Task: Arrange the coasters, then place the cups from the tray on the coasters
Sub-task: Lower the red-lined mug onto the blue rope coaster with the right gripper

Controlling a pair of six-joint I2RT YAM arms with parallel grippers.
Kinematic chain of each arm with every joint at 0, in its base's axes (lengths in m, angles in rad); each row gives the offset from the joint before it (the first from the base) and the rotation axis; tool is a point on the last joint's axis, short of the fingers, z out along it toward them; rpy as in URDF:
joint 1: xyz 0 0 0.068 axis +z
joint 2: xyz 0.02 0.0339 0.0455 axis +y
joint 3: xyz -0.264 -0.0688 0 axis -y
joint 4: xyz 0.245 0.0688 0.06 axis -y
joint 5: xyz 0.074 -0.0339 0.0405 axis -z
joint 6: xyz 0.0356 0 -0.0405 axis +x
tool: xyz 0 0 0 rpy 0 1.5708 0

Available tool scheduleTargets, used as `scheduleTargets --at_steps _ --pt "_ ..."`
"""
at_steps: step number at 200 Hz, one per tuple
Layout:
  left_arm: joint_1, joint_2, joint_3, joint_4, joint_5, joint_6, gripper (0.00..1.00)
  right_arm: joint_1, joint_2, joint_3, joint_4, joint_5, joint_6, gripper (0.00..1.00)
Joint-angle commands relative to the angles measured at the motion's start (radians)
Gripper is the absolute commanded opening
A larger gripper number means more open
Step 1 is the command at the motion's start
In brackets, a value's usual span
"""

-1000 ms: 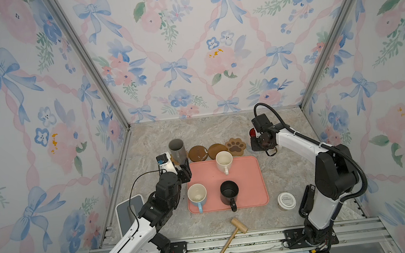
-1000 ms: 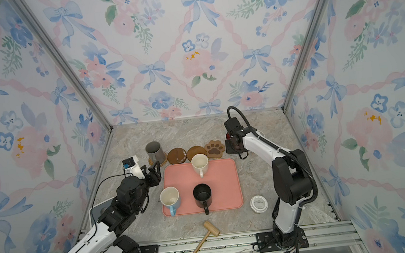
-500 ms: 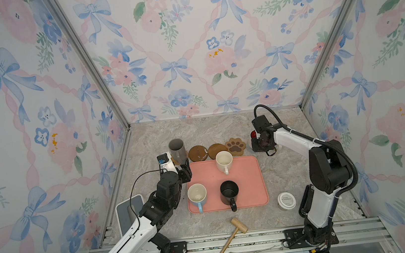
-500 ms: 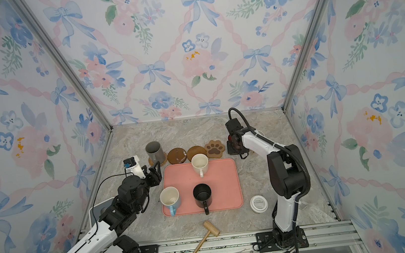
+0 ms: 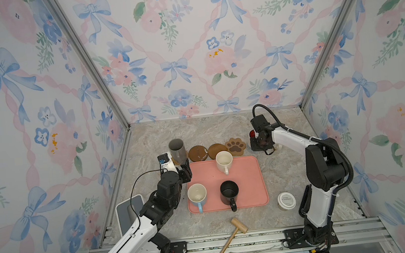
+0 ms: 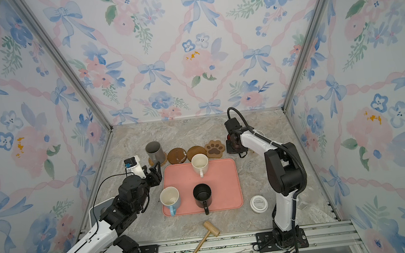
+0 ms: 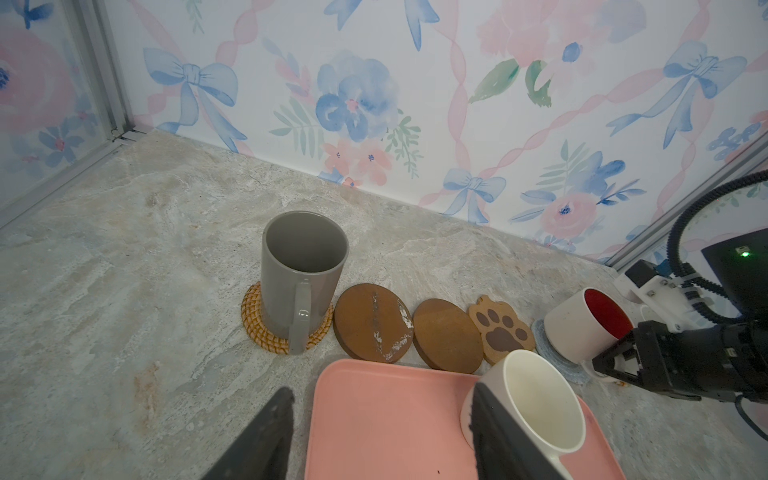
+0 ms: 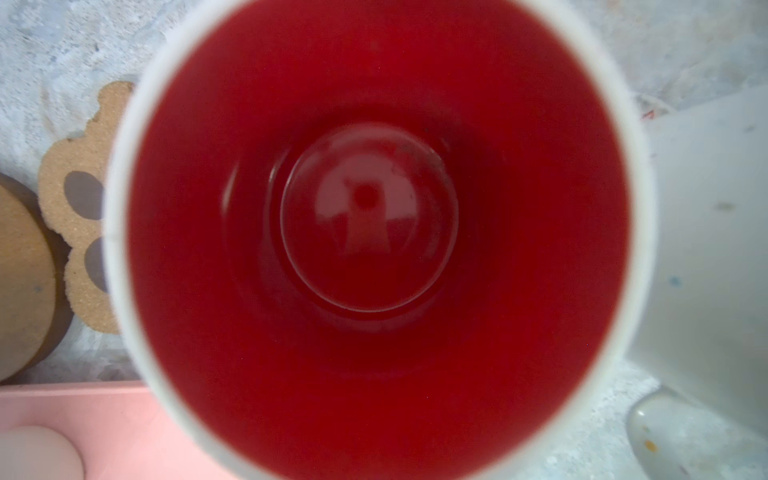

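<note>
Now, red mug (image 7: 577, 328): it stands at the grey-blue coaster (image 7: 573, 372), at the right end of the coaster row. I cannot tell if its base lies fully flat.
Right claw (image 7: 609, 360): nearly closed, it grips the handle of the red mug and has not let go.
Meaning: I judge this placement almost done. Only the release and the lift of the arm remain.
Against a second ago: in both top views the red mug is a little lower, and the right elbow is drawn in closer to the mug. The grip is the same.
Left claw (image 7: 380, 392): the jaws are wide apart and hold nothing. It hangs at the far left corner of the tray (image 5: 249, 179), where it was before.
Grey mug (image 5: 177, 148): on the rattan coaster (image 7: 266, 328), not moved.
Speckled mug (image 8: 715, 232): just beside the red mug. What is under it is hidden.
On the tray: cream mug (image 5: 223, 159), blue mug (image 5: 197, 194) and black mug (image 5: 229, 191), all as before.
Bare coasters: the wood coasters (image 5: 198, 153) and the paw coaster (image 5: 235, 146), between the grey mug and the red mug.
Left to do: three mugs for three coasters, as I judge.
</note>
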Motion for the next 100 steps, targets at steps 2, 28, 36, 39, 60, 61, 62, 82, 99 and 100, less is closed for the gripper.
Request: scheduleTargets --at_steps 2,28,36,39,60,61,62,82,99,100 --pt "-0.005 -0.003 0.0 -0.014 -0.016 0.02 0.64 -0.008 0.002 0.037 0.041 0.028 -0.013 0.0" --pt "-0.006 -0.003 0.0 -0.014 -0.019 0.02 0.64 -0.008 -0.001 0.026 0.047 0.032 -0.011 0.0" --pt "-0.006 -0.003 0.001 -0.014 -0.018 0.021 0.64 -0.008 -0.001 0.025 0.048 0.033 -0.011 0.0" --pt "-0.006 -0.003 0.0 -0.014 -0.016 0.021 0.64 -0.008 -0.002 0.025 0.049 0.034 -0.011 0.0" --pt "-0.006 -0.003 0.0 -0.015 -0.016 0.019 0.64 -0.008 -0.008 0.016 0.051 0.037 -0.011 0.0" --pt "-0.006 -0.003 0.0 -0.015 -0.016 0.018 0.64 -0.008 -0.007 0.016 0.051 0.037 -0.012 0.0" --pt "-0.006 -0.003 0.0 -0.015 -0.016 0.018 0.64 -0.008 -0.007 0.017 0.051 0.038 -0.012 0.0" --pt "-0.007 -0.005 0.001 -0.016 -0.018 0.019 0.64 -0.008 -0.01 0.008 0.054 0.04 -0.011 0.0" --pt "-0.006 -0.005 0.0 -0.015 -0.018 0.019 0.64 -0.008 -0.009 0.002 0.056 0.04 -0.009 0.0" --pt "-0.006 -0.005 0.0 -0.016 -0.018 0.019 0.64 -0.008 -0.009 0.002 0.056 0.04 -0.008 0.0"
